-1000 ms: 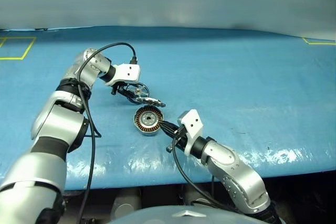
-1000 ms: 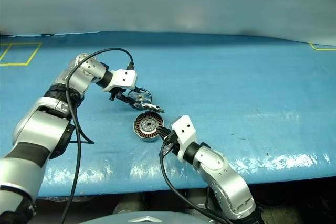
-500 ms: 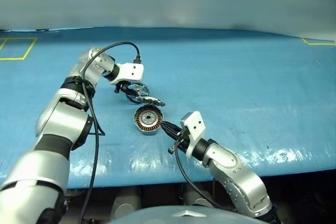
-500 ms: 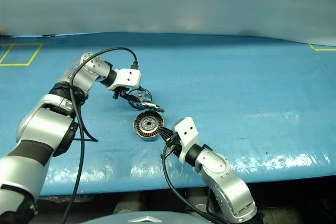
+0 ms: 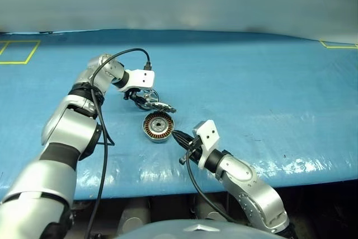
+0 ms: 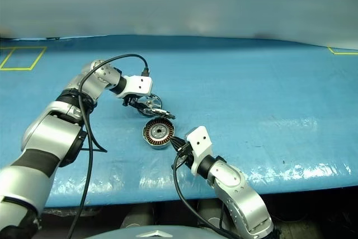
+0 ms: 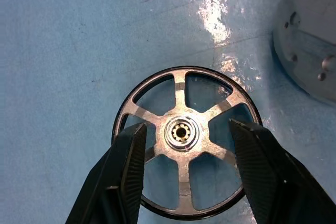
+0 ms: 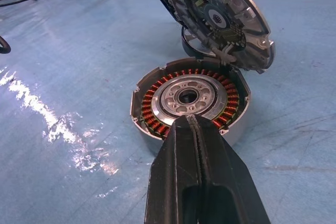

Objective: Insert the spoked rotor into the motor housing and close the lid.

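Silver-spoked, dark-rimmed spoked rotor (image 7: 186, 141) lies flat.

Compared with a second ago, the left gripper (image 7: 184, 169) sits a touch farther out over the blue table (image 5: 268, 82), closer in over the spoked rotor (image 7: 186, 140), and its fingers (image 7: 128, 166) stand slightly wider apart, straddling the rotor's hub without gripping it.

Bright overhead light throws white glare patches on the glossy blue table cover (image 5: 268, 82); far background blurred.
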Motion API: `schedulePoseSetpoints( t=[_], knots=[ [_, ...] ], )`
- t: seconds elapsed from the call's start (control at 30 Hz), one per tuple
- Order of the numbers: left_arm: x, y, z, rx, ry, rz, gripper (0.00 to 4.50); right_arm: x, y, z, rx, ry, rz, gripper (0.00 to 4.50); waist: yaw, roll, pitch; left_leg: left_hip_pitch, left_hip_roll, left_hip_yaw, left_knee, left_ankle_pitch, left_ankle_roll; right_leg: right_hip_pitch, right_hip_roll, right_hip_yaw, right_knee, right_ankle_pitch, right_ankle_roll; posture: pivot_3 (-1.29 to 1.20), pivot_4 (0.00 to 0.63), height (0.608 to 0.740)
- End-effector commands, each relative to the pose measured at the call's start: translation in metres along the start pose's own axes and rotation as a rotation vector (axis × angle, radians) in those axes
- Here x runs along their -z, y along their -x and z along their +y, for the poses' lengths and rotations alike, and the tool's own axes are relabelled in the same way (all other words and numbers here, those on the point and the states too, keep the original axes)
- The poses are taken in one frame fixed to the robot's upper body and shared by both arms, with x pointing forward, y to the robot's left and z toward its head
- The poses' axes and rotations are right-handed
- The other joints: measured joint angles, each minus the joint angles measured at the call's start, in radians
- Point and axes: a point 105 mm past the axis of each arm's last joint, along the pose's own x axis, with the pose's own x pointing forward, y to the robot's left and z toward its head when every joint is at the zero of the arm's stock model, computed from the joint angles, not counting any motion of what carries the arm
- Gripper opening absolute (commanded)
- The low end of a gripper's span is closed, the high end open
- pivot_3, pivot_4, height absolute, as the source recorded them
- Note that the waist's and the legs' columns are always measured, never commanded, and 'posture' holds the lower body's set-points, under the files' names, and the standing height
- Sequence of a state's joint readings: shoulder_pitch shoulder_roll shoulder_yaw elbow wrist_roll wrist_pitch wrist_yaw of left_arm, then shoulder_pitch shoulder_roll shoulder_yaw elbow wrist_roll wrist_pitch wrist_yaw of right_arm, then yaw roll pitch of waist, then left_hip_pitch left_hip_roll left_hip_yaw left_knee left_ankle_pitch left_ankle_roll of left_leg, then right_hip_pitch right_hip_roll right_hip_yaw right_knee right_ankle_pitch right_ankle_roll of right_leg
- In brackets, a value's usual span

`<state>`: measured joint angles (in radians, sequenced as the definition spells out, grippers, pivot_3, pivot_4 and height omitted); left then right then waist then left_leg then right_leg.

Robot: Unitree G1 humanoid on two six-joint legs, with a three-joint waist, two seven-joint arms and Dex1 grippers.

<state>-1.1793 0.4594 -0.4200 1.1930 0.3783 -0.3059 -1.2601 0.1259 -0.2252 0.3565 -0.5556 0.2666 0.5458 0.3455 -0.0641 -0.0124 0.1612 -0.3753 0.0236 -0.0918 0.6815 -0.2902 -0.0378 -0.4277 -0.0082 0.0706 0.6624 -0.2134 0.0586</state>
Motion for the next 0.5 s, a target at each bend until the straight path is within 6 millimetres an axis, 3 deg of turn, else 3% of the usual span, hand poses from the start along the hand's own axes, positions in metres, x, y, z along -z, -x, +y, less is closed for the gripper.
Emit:
schedulePoseSetpoints(
  t=[0.03, 0.5],
  knots=[
    [-0.008, 0.010, 0.011, -0.047, 0.005, -0.028, 2.61, -0.009, 0.000, 0.002, -0.008, 0.013, -0.037, 0.00, 0.000, 0.000, 0.000, 0.000, 0.000, 0.000, 0.000, 0.000, 0.000, 0.000, 0.000, 0.000, 0.000, 0.000, 0.000, 0.00, 0.150, 0.740],
    [0.007, -0.001, 0.000, -0.008, 0.039, 0.035, 2.61, -0.008, -0.001, 0.002, -0.005, 0.015, -0.032, 0.00, 0.000, 0.000, 0.000, 0.000, 0.000, 0.000, 0.000, 0.000, 0.000, 0.000, 0.000, 0.000, 0.000, 0.000, 0.000, 0.00, 0.150, 0.740]
  ],
)
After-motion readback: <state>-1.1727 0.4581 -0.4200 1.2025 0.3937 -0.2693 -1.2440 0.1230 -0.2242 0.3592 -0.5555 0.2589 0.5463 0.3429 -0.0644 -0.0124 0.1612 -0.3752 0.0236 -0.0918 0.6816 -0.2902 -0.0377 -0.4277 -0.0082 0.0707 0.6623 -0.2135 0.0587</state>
